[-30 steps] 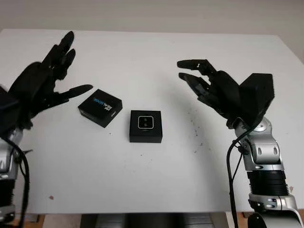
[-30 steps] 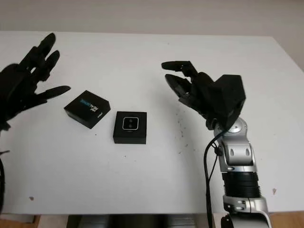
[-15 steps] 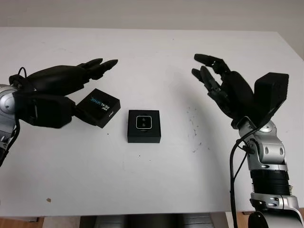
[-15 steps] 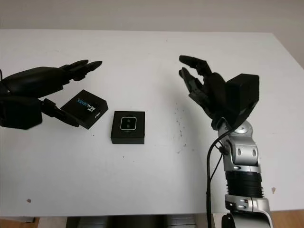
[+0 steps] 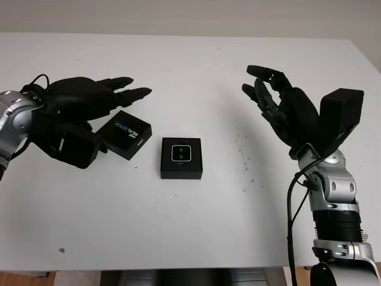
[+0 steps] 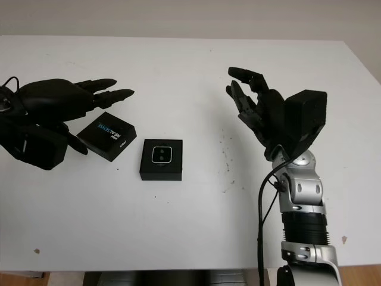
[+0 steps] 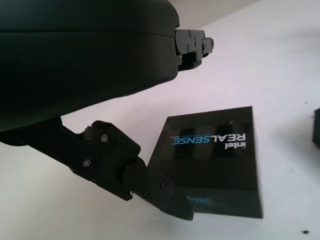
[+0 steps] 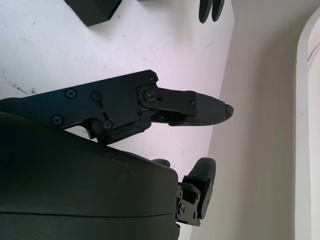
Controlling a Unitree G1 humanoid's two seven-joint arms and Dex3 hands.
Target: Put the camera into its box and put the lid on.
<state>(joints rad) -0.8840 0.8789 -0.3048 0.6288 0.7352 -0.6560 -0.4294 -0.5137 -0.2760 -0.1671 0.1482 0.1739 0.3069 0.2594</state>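
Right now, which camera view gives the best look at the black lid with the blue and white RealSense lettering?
The left wrist view: the black RealSense-lettered lid sits close, its lettering readable, beside the left robot hand. Both eye views show it small on the white table, left of the open black box. The right wrist view catches one black corner.

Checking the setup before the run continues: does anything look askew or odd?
Only the lid sits askew, rotated relative to the square-set box. Left hand open over it; right hand open, raised aside.
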